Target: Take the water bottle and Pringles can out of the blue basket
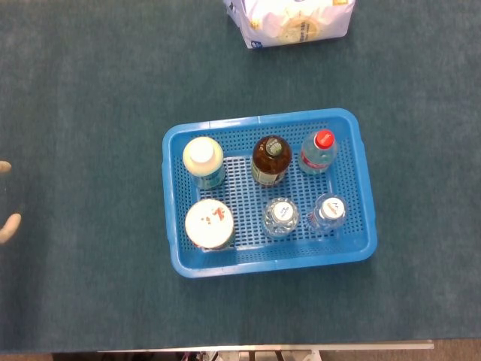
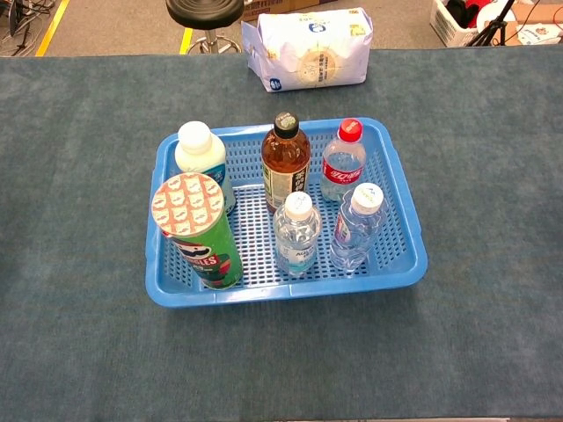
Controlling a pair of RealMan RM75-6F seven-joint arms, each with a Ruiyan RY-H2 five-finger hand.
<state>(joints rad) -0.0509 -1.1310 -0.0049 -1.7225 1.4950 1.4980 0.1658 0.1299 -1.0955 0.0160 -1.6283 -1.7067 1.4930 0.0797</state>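
Note:
A blue basket (image 1: 367, 197) (image 2: 400, 207) stands at the table's middle. Its front left corner holds an upright green Pringles can (image 1: 210, 224) (image 2: 199, 234). Two clear water bottles with white caps stand along the front row, one in the middle (image 1: 280, 216) (image 2: 296, 234) and one to the right (image 1: 328, 212) (image 2: 356, 226). Of my left hand (image 1: 6, 197), only two pale fingertips (image 1: 10, 226) show at the left edge of the head view, spread apart, holding nothing and far from the basket. My right hand is out of both views.
The basket's back row has a white-capped milky bottle (image 2: 200, 163), a brown tea bottle (image 2: 285, 163) and a red-capped bottle (image 2: 343, 163). A white and blue bag (image 2: 308, 48) lies at the table's far edge. A black stool (image 2: 204, 13) stands behind the table.

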